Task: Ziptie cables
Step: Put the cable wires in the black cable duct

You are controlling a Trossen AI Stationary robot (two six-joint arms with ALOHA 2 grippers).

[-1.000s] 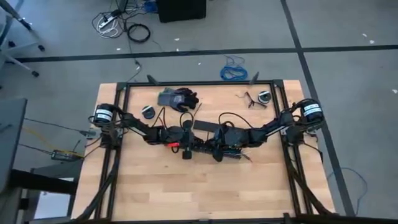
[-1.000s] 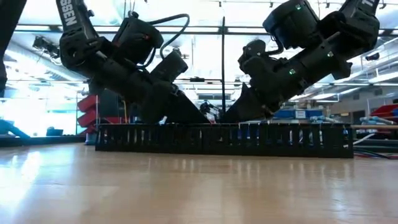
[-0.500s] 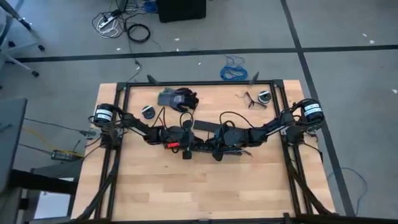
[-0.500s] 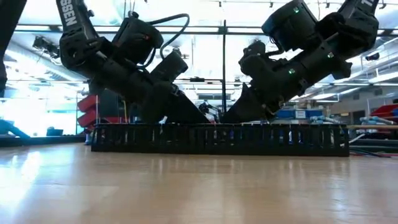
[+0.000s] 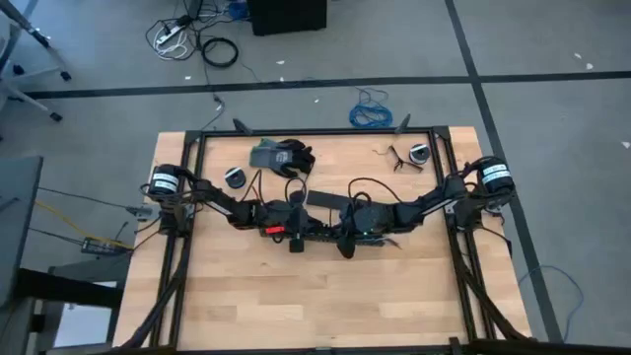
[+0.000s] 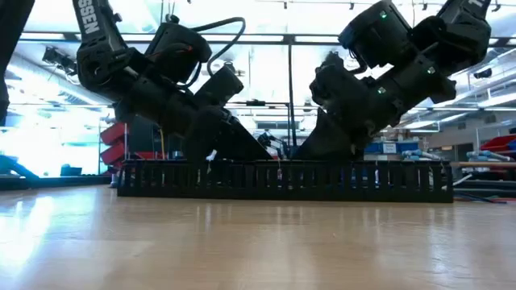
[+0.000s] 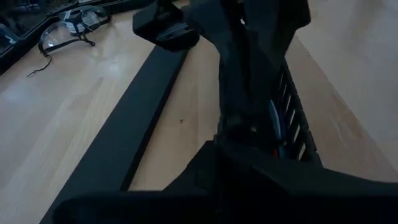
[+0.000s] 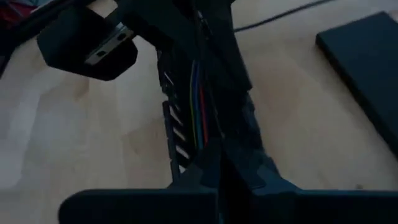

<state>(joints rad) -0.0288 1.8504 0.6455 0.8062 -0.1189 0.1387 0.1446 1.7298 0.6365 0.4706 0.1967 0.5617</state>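
Right pincer (image 5: 335,234) now nearer cables (image 8: 198,102).

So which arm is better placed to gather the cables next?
Right, probably: the right end effector is at the duct with the cables directly ahead in its wrist view. The left end effector is there too, but its view shows them only partly, off-centre.

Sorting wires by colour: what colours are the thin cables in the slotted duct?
Blue, green and red cables, clearest in the right wrist view.

Coloured cables (image 8: 198,99) inside slotted duct (image 8: 177,124)
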